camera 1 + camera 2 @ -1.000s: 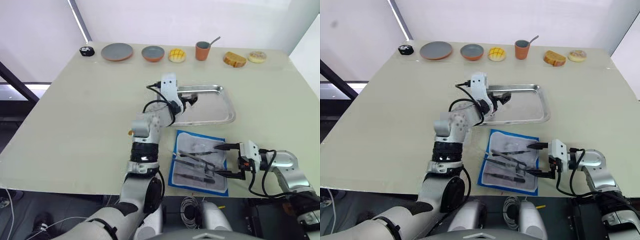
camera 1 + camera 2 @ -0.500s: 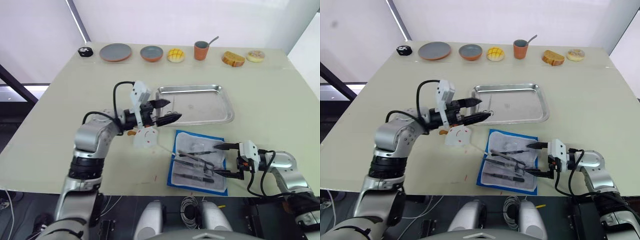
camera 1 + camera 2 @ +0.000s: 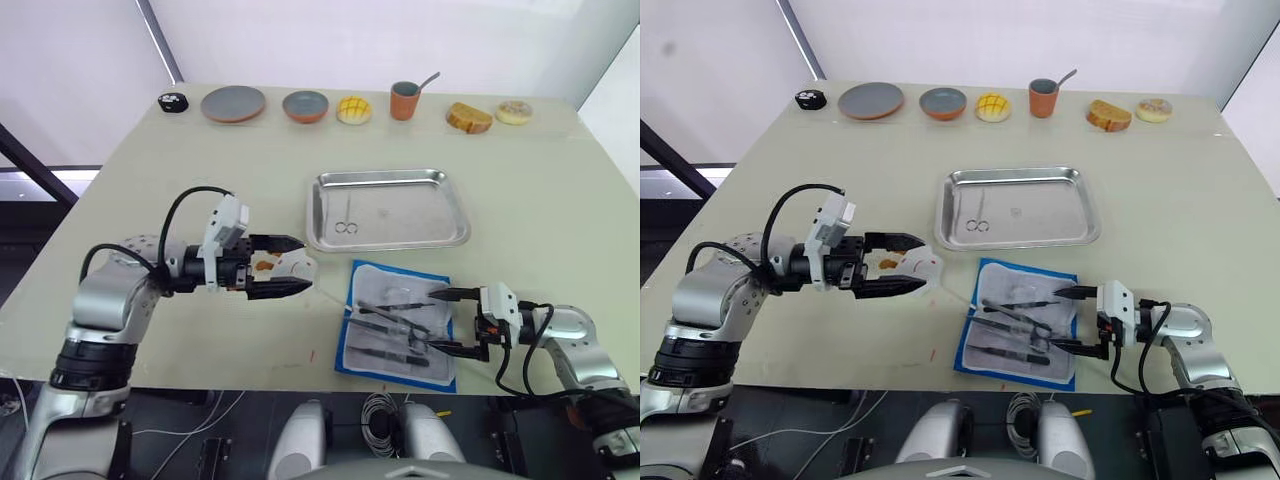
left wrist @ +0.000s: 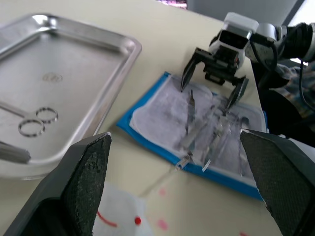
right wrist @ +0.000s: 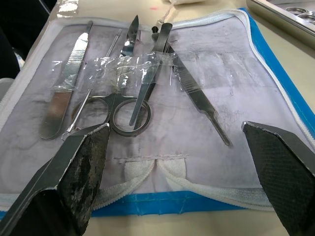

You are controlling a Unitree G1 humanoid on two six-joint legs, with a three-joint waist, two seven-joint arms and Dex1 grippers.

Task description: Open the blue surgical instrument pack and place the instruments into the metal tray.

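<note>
The blue surgical instrument pack [image 3: 396,327] lies open near the surface's front edge; the right end effector [image 3: 450,320], fingers apart, faces the instruments [image 5: 142,93], nearer than the left end effector [image 3: 290,277], also apart.

A pale beige table [image 3: 560,180] is standing against a white wall [image 3: 330,40]. A dark slanted bar [image 3: 160,42] is leaning at 11 o'clock, and light is pooling on the floor [image 3: 30,185] at 9 o'clock
</note>
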